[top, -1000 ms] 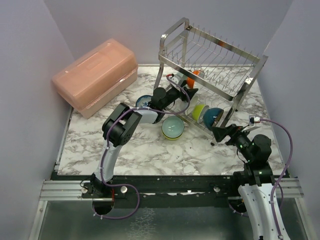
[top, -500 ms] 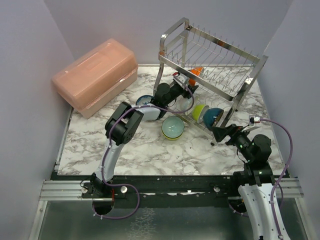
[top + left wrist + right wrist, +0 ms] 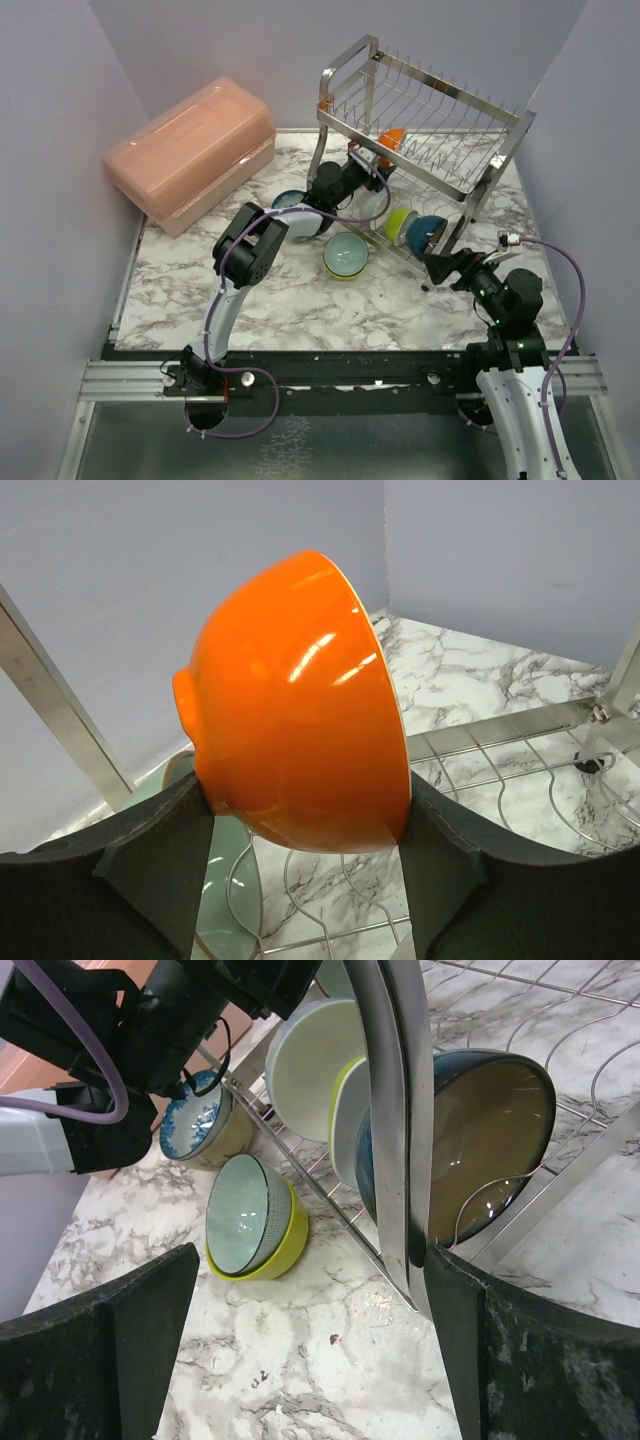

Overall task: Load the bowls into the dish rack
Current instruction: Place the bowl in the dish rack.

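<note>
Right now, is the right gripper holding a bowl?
No, the right gripper is open and empty; the teal bowl ahead sits in the dish rack.

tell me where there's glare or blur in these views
Left wrist: white glare streaks on the glossy orange ceramic bowl. Right wrist: the chrome post of the steel wire dish rack looks blurred close to the lens, with a glint inside the dark teal bowl. Top external: even light, sharp.

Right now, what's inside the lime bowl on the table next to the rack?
A mint green bowl is nested in the lime bowl, and it looks empty. The lime bowl's own inside is covered by it, so anything underneath cannot be seen.
</note>
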Available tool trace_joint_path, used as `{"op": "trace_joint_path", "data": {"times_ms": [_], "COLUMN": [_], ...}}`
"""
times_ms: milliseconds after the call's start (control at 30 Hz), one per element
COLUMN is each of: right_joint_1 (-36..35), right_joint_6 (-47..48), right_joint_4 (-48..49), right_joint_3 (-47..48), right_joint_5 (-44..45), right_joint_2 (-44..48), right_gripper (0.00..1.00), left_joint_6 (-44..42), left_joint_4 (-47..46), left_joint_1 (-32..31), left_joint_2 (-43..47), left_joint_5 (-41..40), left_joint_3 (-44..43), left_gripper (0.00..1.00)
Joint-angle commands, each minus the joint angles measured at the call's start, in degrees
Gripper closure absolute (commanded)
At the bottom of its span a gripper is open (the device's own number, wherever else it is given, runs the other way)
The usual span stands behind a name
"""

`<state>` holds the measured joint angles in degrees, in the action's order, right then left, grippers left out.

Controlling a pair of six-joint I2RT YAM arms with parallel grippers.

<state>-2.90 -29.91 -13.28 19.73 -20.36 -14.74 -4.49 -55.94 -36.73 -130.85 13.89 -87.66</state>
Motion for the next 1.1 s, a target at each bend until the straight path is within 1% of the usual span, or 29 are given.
{"op": "trace_joint_path", "data": {"times_ms": [0,100,233,300,433,533,667,733,900,1067], "right_joint_1": [-0.5,-0.6,-0.7,-0.8,-0.8,-0.9,-0.9,-0.9,-0.8,-0.9], "right_joint_6": [0.2,0.2,0.2,0.4,0.4,0.2,0.2,0.3,0.4,0.5], "right_joint_4": [0.2,0.1,0.0,-0.1,-0.5,-0.8,-1.3,-1.4,-1.4,-1.1], "right_joint_3": [0.4,0.6,1.3,1.6,2.0,2.1,2.1,2.1,1.9,1.9], "right_joint_5": [-1.1,-1.2,-1.5,-1.7,-1.4,-1.4,-1.6,-1.5,-1.5,-1.4], "right_joint_2": [-0.2,-0.4,-0.5,-0.6,-0.6,-0.5,-0.5,-0.6,-0.7,-1.1], "right_gripper": [0.01,0.01,0.02,0.02,0.02,0.03,0.03,0.03,0.03,0.03], "left_joint_6": [2.5,6.3,12.2,13.7,14.1,12.3,7.4,5.0,-2.3,-4.3], "left_joint_4": [-1.2,-5.2,-14.3,-18.1,-22.2,-23.6,-23.0,-20.6,-13.5,-5.8], "left_joint_1": [0.3,0.3,0.2,0.2,0.1,0.1,0.2,0.3,0.6,2.6], "left_joint_2": [1.6,4.5,8.6,10.7,14.7,18.2,23.0,25.0,28.4,29.2], "left_joint_5": [0.9,1.4,0.2,-0.3,-1.1,-2.6,-4.2,-4.6,-7.5,-7.6], "left_joint_3": [0.6,4.8,12.3,16.2,22.4,27.7,33.3,35.3,37.8,37.1], "left_gripper": [1.00,1.00,1.00,1.00,1.00,1.00,1.00,1.00,1.00,1.00]}}
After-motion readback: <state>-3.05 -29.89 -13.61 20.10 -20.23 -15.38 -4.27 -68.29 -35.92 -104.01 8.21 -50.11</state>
